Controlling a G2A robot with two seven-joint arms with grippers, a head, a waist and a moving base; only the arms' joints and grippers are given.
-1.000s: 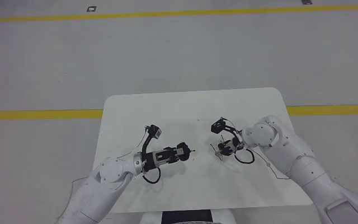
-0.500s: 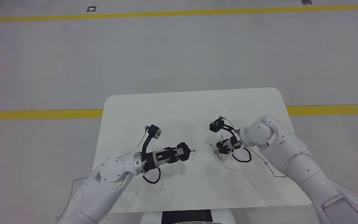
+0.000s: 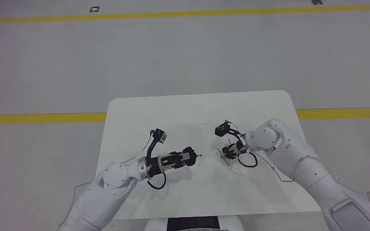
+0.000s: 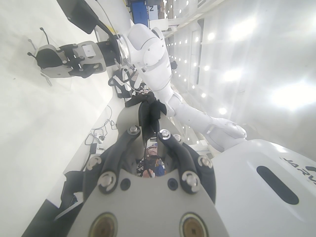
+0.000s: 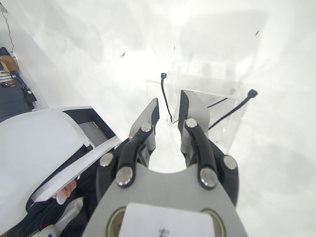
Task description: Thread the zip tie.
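Table: white with rounded corners (image 3: 173, 115), on a grey floor crossed by yellow lines (image 3: 173, 12). A few dark specks (image 5: 122, 55) lie on the top.
Clear stand: a small see-through block (image 5: 202, 85) on the table, a little right of the middle. Its clear walls surround the lower ends of the ties.
Second tie: a black strap (image 5: 237, 107) leaning out of the stand's other corner, head at the top. It stands beside the right gripper's finger, not between the fingers.
Left gripper: it (image 3: 193, 155) sits to the left of the stand, apart from it, pointing right towards it. Its fingers (image 4: 148, 114) are pressed together. I cannot tell whether anything is pinched in them.
Right gripper: it (image 5: 169, 110) is at the stand, coming from the right, with fingers spread. One finger hides part of the stand's wall.
Zip tie: thin and black (image 5: 165, 94), standing nearly upright at one corner of the stand, with a small square head on top and a slight bend in the strap. Its lower part lies between the spread fingers, and neither finger seems to touch it.
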